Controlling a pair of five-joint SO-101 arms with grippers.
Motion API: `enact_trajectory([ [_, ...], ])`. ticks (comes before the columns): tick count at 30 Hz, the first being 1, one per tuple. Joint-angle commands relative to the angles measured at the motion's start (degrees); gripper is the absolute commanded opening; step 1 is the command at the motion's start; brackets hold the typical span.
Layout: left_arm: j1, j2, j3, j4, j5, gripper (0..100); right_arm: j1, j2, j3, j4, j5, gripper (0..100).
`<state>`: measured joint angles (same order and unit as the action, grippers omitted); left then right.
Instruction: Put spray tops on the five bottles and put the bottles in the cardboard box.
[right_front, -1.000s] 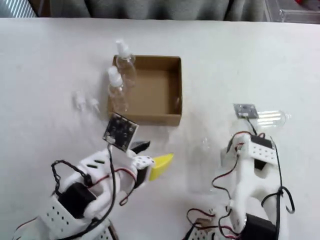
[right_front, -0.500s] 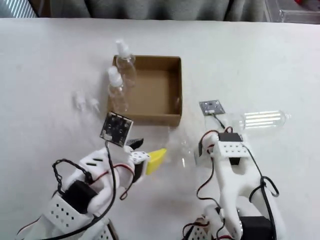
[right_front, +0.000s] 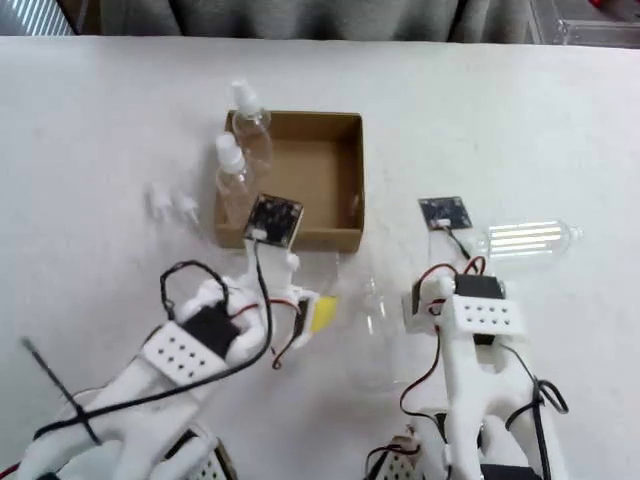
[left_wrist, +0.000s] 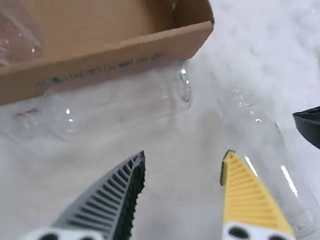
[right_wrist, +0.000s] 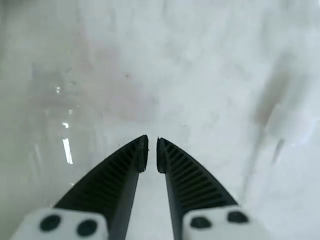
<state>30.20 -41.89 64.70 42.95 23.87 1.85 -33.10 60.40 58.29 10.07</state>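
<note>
The cardboard box (right_front: 352, 170) stands mid-table, and two clear bottles with spray tops (right_front: 250, 125) (right_front: 232, 175) stand at its left wall. My left gripper (left_wrist: 182, 160) is open just in front of the box (left_wrist: 115, 55), above bare table. A topless clear bottle (left_wrist: 115, 107) lies along the box's front wall. Another clear bottle (left_wrist: 272, 165) (right_front: 378, 305) lies beside the yellow finger (left_wrist: 247, 192). My right gripper (right_wrist: 150, 150) is shut and holds nothing, low over the table. A further topless bottle (right_front: 525, 238) lies right of the right arm (right_front: 480, 315).
Two loose white spray tops (right_front: 158, 200) (right_front: 187, 208) stand left of the box. A dark fingertip (left_wrist: 309, 125) shows at the edge of the left wrist view. The far half of the table is open white surface.
The left arm has swung forward and to the right, up to the box's front wall. The right arm has shifted left from the bottle at the right.
</note>
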Motion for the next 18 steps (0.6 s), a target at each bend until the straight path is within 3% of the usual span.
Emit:
enact_trajectory([
  [1,2.33,2.24,-6.33,-0.97,4.75,25,2.68,-1.54,-0.35,0.22,0.00,1.5],
  [9,9.71,2.77,-6.77,-6.59,12.22,25,6.90,-1.45,-0.09,-1.71,0.18,1.5],
  [14,10.42,3.21,-7.12,-6.42,14.33,38,6.90,-1.45,0.35,-1.54,2.55,1.5],
  [18,10.51,11.21,-10.81,-6.51,16.44,39,6.90,-1.45,0.70,-1.63,2.81,1.5],
])
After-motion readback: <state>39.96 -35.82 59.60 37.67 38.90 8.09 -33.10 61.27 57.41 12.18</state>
